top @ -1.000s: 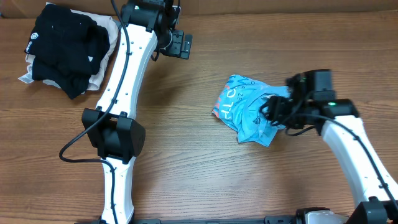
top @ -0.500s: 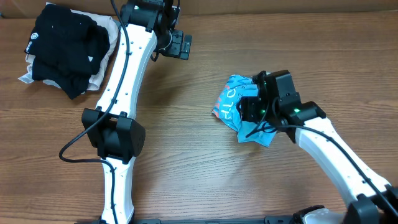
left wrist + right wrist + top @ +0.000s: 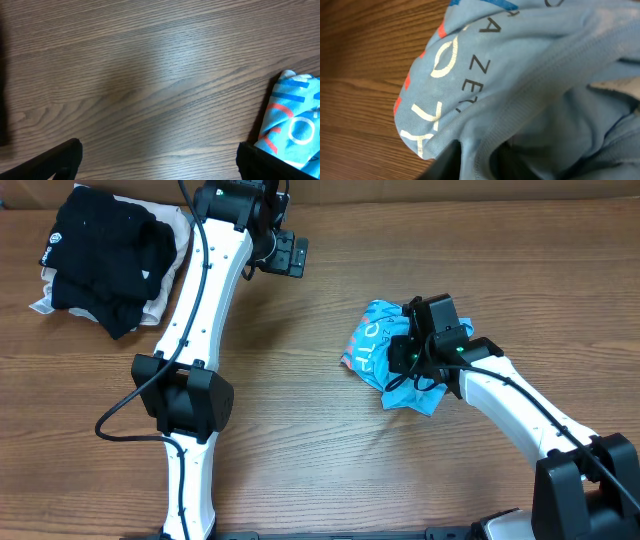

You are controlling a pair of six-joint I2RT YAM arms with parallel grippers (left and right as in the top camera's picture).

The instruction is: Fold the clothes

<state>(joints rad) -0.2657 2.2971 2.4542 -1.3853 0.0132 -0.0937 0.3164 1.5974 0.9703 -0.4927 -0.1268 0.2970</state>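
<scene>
**Right claw buried in the blue shirt, left one idle up top**

A crumpled sky-blue T-shirt (image 3: pixel 372 345) of thin fabric, printed with white lettering and some red, lies bunched in a heap on the brown wood-grain table (image 3: pixel 300 440), a little right of the middle. The right gripper (image 3: pixel 402 358) is down on the heap's right half. Its wrist camera sees mostly blue cloth (image 3: pixel 495 75), with bare wood down the left side. At the bottom edge of that view, its dark fingers (image 3: pixel 445 162) stand close together with a ridge of the fabric nipped between them.

The left gripper (image 3: pixel 290 252) hangs over bare wood at the far side of the table, well apart from the shirt. Its claw is spread wide with nothing in it. Its camera catches just one corner of the shirt (image 3: pixel 295 120) at the right edge.

In the far left corner, a black garment with a small white logo (image 3: pixel 100 255) sits piled on a beige cloth (image 3: pixel 178 240).
</scene>
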